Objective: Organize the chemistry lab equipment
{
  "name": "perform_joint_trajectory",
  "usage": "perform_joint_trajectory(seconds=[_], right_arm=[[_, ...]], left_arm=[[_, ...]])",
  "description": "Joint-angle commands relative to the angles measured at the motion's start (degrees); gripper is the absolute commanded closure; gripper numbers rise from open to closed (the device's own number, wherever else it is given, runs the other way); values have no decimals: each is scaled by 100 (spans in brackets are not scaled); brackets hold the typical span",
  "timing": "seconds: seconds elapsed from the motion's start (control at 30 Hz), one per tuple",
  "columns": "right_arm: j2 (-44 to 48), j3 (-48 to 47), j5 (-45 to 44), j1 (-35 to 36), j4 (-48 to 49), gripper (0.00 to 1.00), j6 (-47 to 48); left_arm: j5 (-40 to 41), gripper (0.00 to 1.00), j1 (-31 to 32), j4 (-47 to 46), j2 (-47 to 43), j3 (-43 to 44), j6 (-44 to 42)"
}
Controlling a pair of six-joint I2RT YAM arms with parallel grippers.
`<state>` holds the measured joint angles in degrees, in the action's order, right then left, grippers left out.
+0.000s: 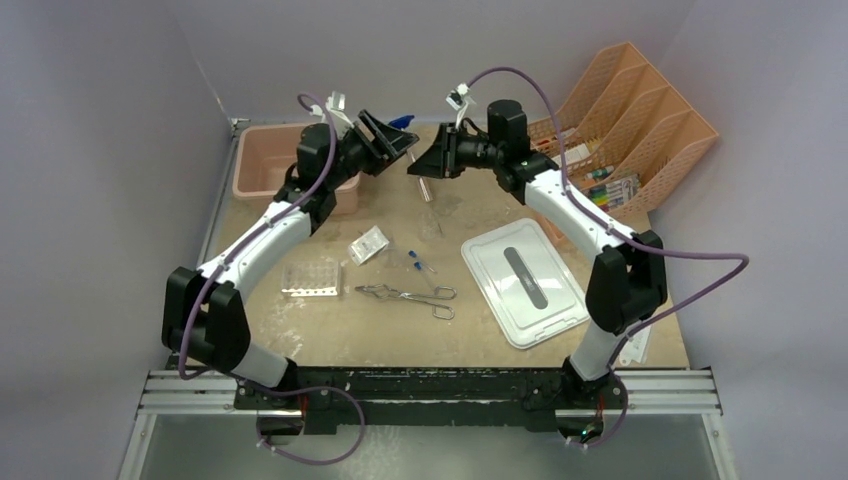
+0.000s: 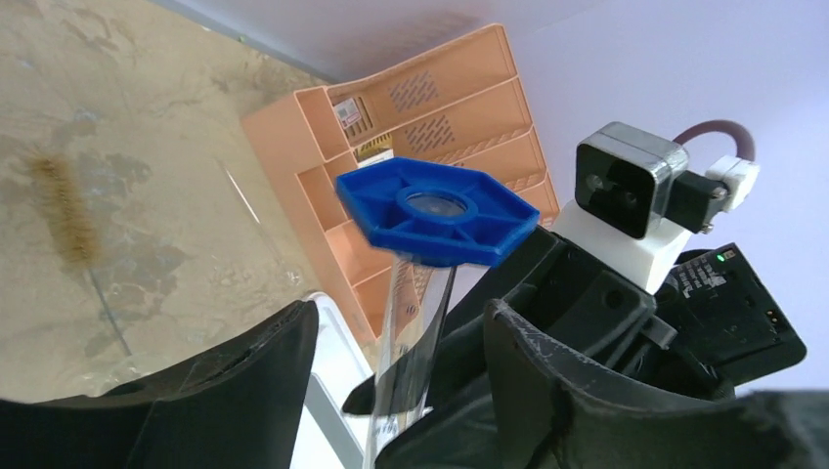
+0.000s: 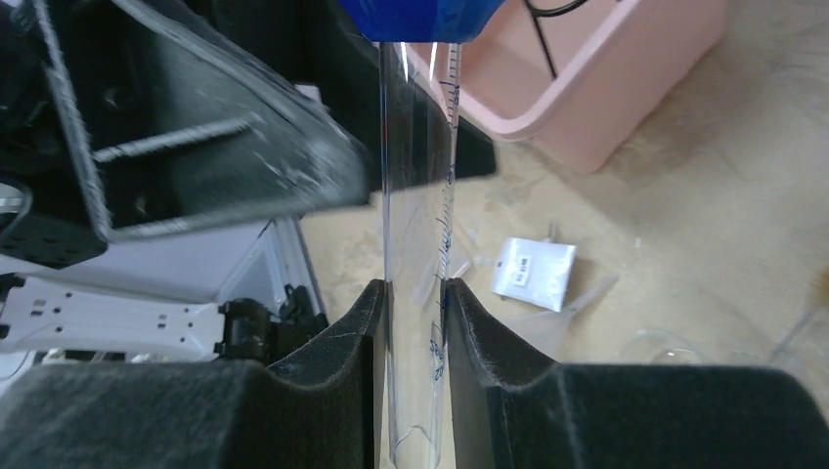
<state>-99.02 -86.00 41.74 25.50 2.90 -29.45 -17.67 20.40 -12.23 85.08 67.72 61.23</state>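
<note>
**Graduated cylinder, held between two grippers over the far middle of the table**

Right gripper (image 3: 413, 293): pads pressed together on the clear graduated cylinder (image 3: 418, 195), pinching its tube partway along.

Left gripper (image 2: 399, 322): jaws spread wide, one finger on each side of the same tube, with a gap on both sides and no visible contact.

Markings: a blue printed scale runs along the tube, with figures too blurred to read. The small clear bag (image 3: 533, 272) carries a white label, also illegible.

Item: transparent tube with a blue hexagonal foot (image 2: 435, 210) and a round hub at its centre. It is lifted clear of the table (image 1: 330, 330).

Nearby on the table: thin brush (image 2: 64, 210), blue-capped vials (image 1: 418, 262), silver scissor-handled tongs (image 1: 405, 295), clear plastic tube rack (image 1: 311, 278) and white lid (image 1: 525, 280). The pink bin (image 1: 270, 165) is at far left and the orange file rack (image 1: 640, 110) at far right.
</note>
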Motion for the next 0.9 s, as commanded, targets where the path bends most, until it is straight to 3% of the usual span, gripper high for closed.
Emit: perform_joint_trajectory(seconds=[0.0, 0.1, 0.4, 0.5, 0.67, 0.87], right_arm=[[-103, -271, 607, 79, 571, 83, -396], [-145, -273, 680, 87, 633, 83, -521], [-238, -314, 687, 98, 621, 82, -615], [-225, -289, 655, 97, 569, 72, -561], [-79, -41, 589, 96, 254, 50, -164], [140, 477, 636, 96, -33, 43, 193]], left_arm=[[440, 44, 222, -493, 70, 9, 116], [596, 59, 290, -263, 71, 64, -35], [730, 85, 368, 317, -61, -11, -243], [857, 97, 368, 398, -137, -1, -322], [1046, 99, 350, 626, -64, 288, -423], [1034, 100, 342, 635, 60, 524, -419]])
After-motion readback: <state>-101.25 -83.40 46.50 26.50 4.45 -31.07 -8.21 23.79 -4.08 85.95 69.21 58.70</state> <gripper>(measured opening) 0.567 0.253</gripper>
